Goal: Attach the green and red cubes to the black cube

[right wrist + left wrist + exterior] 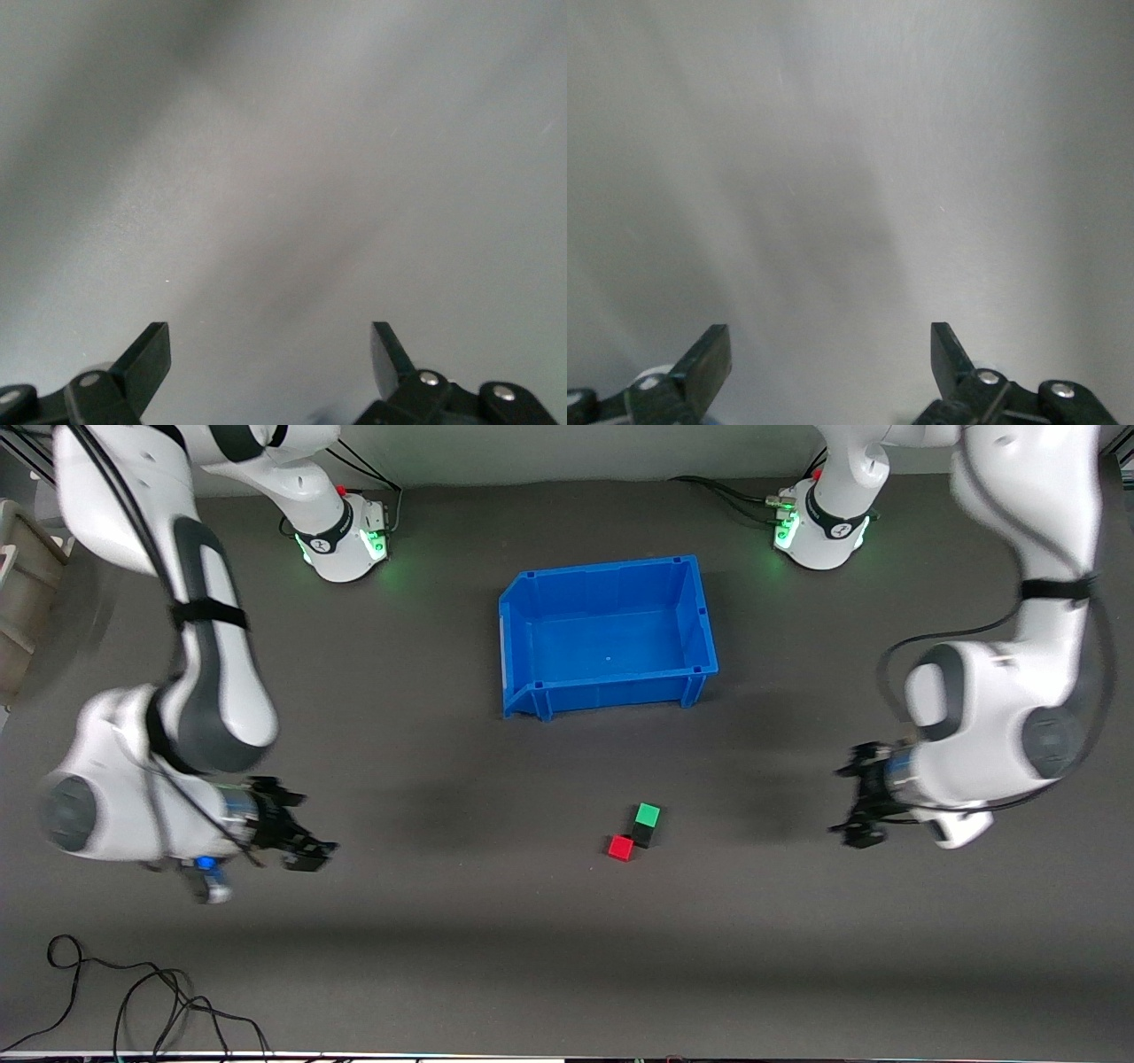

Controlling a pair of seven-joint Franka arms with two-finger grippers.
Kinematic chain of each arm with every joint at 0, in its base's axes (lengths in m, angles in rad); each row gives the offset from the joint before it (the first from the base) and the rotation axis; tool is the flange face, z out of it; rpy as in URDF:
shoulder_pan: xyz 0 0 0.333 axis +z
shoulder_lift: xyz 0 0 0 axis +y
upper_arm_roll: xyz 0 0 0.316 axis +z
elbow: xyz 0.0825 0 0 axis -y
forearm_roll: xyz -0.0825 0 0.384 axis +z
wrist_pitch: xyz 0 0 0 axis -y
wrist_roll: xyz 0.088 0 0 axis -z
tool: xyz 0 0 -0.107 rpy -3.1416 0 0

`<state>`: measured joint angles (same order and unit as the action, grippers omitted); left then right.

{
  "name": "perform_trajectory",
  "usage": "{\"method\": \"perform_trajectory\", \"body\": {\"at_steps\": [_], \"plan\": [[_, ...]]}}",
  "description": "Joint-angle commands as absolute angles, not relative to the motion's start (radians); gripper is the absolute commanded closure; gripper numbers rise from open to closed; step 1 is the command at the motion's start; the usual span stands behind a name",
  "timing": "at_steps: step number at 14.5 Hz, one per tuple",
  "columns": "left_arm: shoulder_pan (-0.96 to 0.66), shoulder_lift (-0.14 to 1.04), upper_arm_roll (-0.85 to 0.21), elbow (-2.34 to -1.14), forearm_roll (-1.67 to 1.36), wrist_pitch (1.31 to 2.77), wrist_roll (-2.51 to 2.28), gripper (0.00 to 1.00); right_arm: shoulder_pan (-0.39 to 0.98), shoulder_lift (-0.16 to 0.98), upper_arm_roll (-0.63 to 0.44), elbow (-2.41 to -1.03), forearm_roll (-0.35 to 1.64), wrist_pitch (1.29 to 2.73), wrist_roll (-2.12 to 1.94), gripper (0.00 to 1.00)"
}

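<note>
Cubes are seen joined in a small cluster on the dark table [496, 921]: the green cube [648, 813] sits against the black cube's side away from the front camera, and the red cube [621, 848] touches the black one at its side toward the right arm's end. The cluster lies between the two grippers, closer to the left gripper [849, 801], whose fingers [706, 358] are spread apart with nothing held. The right gripper [306, 837] is likewise held wide and unloaded, its fingers [147, 354] shown over bare table. A blue bin [532, 615] stands farther from the front camera than the cluster.
</note>
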<state>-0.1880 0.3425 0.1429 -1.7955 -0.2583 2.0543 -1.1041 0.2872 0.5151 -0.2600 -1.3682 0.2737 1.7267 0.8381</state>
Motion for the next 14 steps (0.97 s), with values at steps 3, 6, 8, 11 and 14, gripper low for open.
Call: {"method": "perform_trajectory", "body": {"at_steps": [3, 6, 8, 11, 14], "plan": [[-0.135, 0.223, 0.133, -1.801, -0.201, 1.933, -0.703, 0.0, 0.31, 0.312, -0.313, -1.48, 0.242, 1.726, 0.553, 0.0], [-0.13, 0.17, 0.132, -1.773, -0.143, 1.855, -0.494, 0.0, 0.314, 0.244, -0.311, -1.483, 0.12, 1.672, 0.413, 0.0], [-0.141, 0.134, 0.127, -1.761, -0.069, 1.847, -0.341, 0.0, 0.314, 0.195, -0.314, -1.482, 0.092, 1.622, 0.284, 0.0], [-0.143, 0.077, 0.124, -1.763, -0.046, 1.835, -0.116, 0.0, 0.316, 0.137, -0.311, -1.476, 0.089, 1.588, 0.255, 0.0], [-0.144, 0.046, 0.123, -1.73, -0.046, 1.757, -0.08, 0.0, 0.324, 0.101, -0.311, -1.477, 0.066, 1.563, 0.143, 0.0]]}}
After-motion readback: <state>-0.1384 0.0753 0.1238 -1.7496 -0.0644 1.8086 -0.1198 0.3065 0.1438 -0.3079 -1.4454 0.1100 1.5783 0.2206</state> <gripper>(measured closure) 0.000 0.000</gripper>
